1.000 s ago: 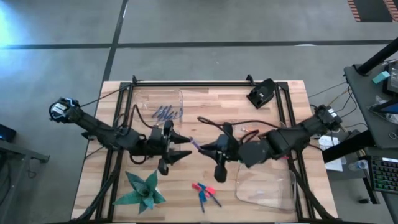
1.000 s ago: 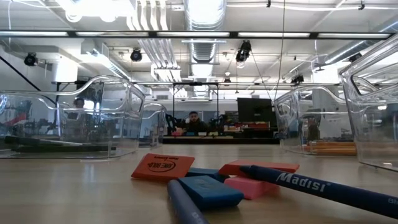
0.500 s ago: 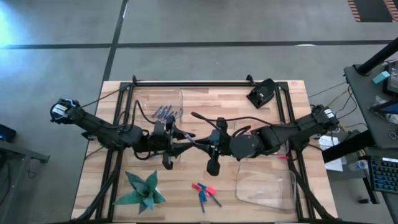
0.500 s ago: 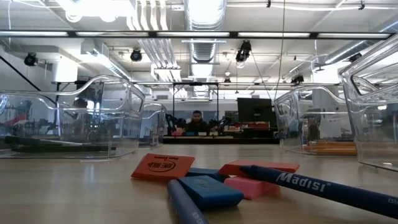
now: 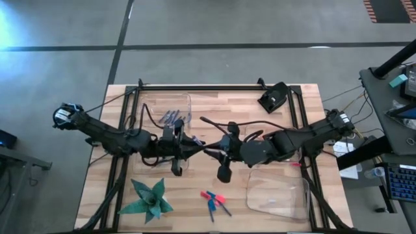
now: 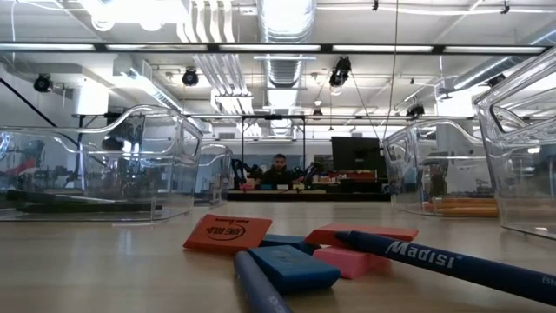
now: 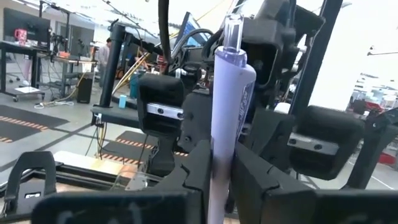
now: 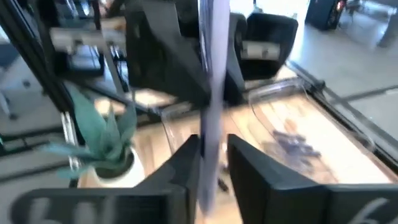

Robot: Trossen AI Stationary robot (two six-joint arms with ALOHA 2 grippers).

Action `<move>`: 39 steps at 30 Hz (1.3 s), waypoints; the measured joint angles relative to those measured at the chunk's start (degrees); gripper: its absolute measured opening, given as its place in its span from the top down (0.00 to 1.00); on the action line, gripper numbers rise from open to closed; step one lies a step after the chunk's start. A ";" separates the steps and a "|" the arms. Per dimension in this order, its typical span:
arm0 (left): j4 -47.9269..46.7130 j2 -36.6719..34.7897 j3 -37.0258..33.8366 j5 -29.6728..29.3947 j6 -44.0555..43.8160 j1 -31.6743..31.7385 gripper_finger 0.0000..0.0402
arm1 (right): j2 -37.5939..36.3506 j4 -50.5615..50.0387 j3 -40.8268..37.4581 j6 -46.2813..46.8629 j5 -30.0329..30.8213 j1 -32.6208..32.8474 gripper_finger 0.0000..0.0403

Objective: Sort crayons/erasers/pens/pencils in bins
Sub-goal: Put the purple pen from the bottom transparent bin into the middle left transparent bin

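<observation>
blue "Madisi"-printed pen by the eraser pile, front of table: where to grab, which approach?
Grip the blue printed pen mid-barrel, past the lettering, clear of the pink eraser at its tip end. It lies flat, so come straight down, fingers across the thin barrel. Left end effector and right end effector are mid-table, the left shut on a lilac stick, the right opening to let go of it.

Pink-red and blue erasers [image 6: 287,252], lilac pen [image 7: 227,118], pale striped wood bench [image 5: 214,101], green plant [image 5: 151,199], clear bins [image 5: 276,195].
</observation>
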 joint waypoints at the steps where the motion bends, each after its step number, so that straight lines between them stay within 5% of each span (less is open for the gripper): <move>1: 0.07 0.00 -0.04 0.01 -0.07 0.02 0.93 | 0.00 -2.68 0.87 0.83 -0.45 0.00 0.79; 8: -10.08 -1.29 -0.05 -0.57 -2.79 0.26 0.93 | -0.18 -24.86 8.43 13.27 -5.13 0.40 0.60; 22: -74.18 -8.27 -2.00 1.29 -39.43 0.81 0.93 | 1.77 -28.44 -2.49 29.58 -5.34 3.17 0.56; 27: -75.99 -7.32 -5.57 6.95 -45.46 0.64 0.93 | 5.28 -22.68 -5.99 31.27 -5.77 3.15 0.56; 39: -75.89 -2.11 -12.35 8.44 -49.80 0.61 0.93 | 16.27 -21.57 -6.03 39.58 -11.90 3.19 0.56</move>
